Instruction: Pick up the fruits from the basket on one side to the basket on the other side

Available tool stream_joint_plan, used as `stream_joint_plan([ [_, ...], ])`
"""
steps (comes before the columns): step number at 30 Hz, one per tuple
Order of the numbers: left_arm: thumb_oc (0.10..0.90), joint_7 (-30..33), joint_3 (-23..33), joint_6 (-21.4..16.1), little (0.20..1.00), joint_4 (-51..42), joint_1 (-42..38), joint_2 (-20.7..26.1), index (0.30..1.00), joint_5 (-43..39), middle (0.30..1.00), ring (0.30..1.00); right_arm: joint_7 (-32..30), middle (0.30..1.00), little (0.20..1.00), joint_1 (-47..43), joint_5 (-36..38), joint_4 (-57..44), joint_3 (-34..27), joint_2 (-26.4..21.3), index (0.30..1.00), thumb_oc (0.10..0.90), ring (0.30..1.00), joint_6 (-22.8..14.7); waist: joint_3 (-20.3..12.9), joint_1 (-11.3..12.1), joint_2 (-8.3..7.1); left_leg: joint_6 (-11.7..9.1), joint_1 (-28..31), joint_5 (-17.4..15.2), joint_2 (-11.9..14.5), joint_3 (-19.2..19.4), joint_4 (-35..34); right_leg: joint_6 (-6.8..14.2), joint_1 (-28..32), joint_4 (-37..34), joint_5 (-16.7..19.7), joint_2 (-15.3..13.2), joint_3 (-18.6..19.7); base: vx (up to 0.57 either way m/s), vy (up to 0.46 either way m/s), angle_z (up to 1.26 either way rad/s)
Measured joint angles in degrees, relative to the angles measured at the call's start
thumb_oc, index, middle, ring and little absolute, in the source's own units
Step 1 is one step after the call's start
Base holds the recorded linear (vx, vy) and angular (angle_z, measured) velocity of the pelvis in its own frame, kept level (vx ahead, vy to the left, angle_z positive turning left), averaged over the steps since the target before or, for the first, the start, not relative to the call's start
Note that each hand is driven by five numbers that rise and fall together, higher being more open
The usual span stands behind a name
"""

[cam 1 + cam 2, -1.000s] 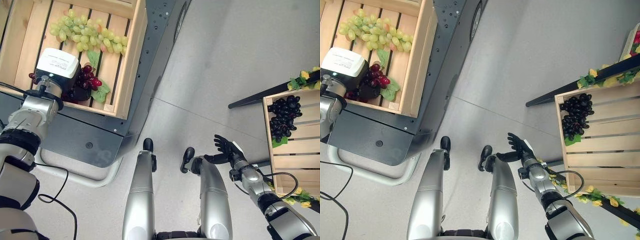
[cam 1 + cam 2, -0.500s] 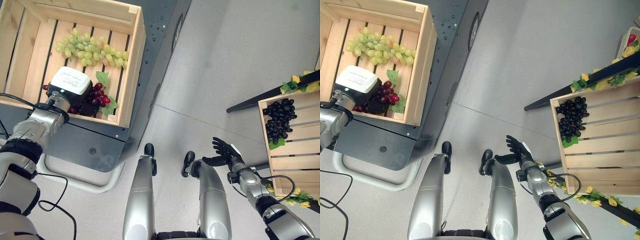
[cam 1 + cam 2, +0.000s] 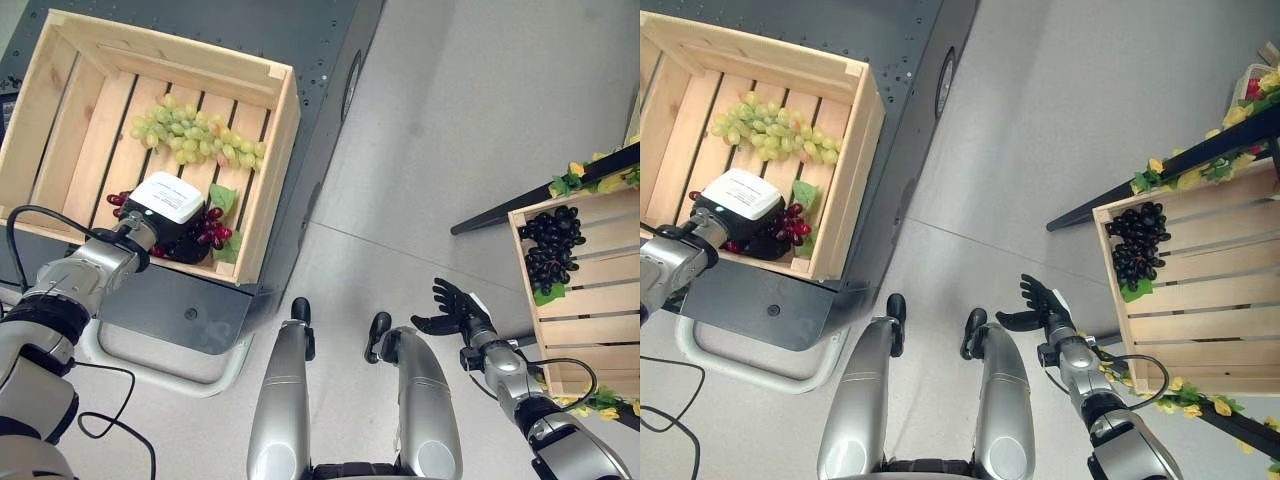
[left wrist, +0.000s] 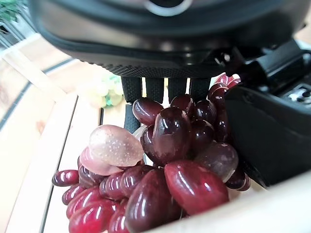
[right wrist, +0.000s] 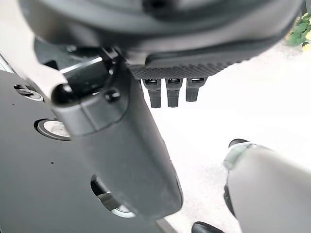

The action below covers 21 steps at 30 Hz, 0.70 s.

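A wooden crate (image 3: 270, 180) on my left holds a bunch of green grapes (image 3: 195, 140) and a bunch of red grapes (image 3: 212, 230) with a green leaf. My left hand (image 3: 172, 238), under its white cover, reaches into this crate at the near wall. Its fingers (image 4: 155, 90) and thumb are curled round the red grapes (image 4: 165, 160), which lie on the crate's slats. A second wooden crate (image 3: 600, 300) on my right holds black grapes (image 3: 548, 250) at its far end. Low over the floor, short of that crate, my right hand (image 3: 455, 310) is open and holds nothing.
The left crate rests on a dark grey metal cart (image 3: 330, 60) with a white tube frame (image 3: 150, 365). A black bar (image 3: 540, 195) with yellow flowers and leaves runs beside the right crate. Grey floor lies between the two crates.
The whole picture has shifted, so the camera moved. My left hand stays on the red grapes in the left crate. The right hand keeps its open pose.
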Motion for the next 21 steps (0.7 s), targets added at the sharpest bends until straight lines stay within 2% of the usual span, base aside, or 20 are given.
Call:
stream_joint_plan([
  [7,0.4,-0.3,1.0,-2.1,0.3,-1.3,4.8,0.1,0.3,-0.1,0.3,0.3,0.0,0.9,0.9,2.1,0.0,0.5,-1.6,0.1,0.9,0.8,0.9,0.0,0.0,0.1,0.43,-0.1,4.7,0.1,0.0,0.7,-2.9,0.8,4.3,-2.8,0.5,0.2,-0.2,0.0,-0.021,-0.03],
  [11,0.4,0.0,1.5,-2.0,0.3,-2.2,6.9,0.1,0.3,-1.0,0.3,0.3,0.0,0.9,0.9,3.5,0.0,0.6,-1.7,0.1,0.9,0.8,0.9,0.0,0.0,0.1,0.82,-0.1,8.2,0.1,0.0,0.8,-4.8,1.2,7.9,-5.1,0.7,0.4,-0.3,0.01,-0.043,-0.02],
  [16,0.4,5.2,5.7,1.4,0.3,-2.6,13.5,-0.1,0.3,-9.3,0.3,0.3,0.0,0.9,0.9,4.7,0.0,0.4,-1.8,0.3,0.9,0.8,0.9,0.0,0.0,0.2,1.19,-0.1,13.2,0.1,-0.2,0.8,-7.6,1.5,12.6,-7.7,0.9,0.6,-0.4,0.02,-0.059,-0.02],
  [18,0.4,10.0,11.1,3.2,0.3,0.2,16.7,-2.2,0.3,-12.2,0.3,0.3,0.0,0.9,0.9,5.3,0.0,-0.1,-1.9,0.4,0.9,0.8,0.9,0.0,0.0,0.2,1.29,-0.3,15.7,0.2,-0.3,0.8,-8.7,1.5,15.0,-9.0,1.0,0.8,-0.4,0.03,-0.049,-0.01],
  [21,0.4,15.1,15.7,6.0,0.3,3.7,18.9,-4.5,0.3,-16.9,0.3,0.3,-0.1,0.9,0.9,6.2,0.0,-1.2,-2.3,0.5,0.9,0.8,0.9,0.0,-0.1,0.3,1.54,-0.3,18.0,0.3,-0.3,1.0,-9.9,1.6,17.0,-10.1,1.0,0.9,-0.3,0.04,-0.038,-0.01],
])
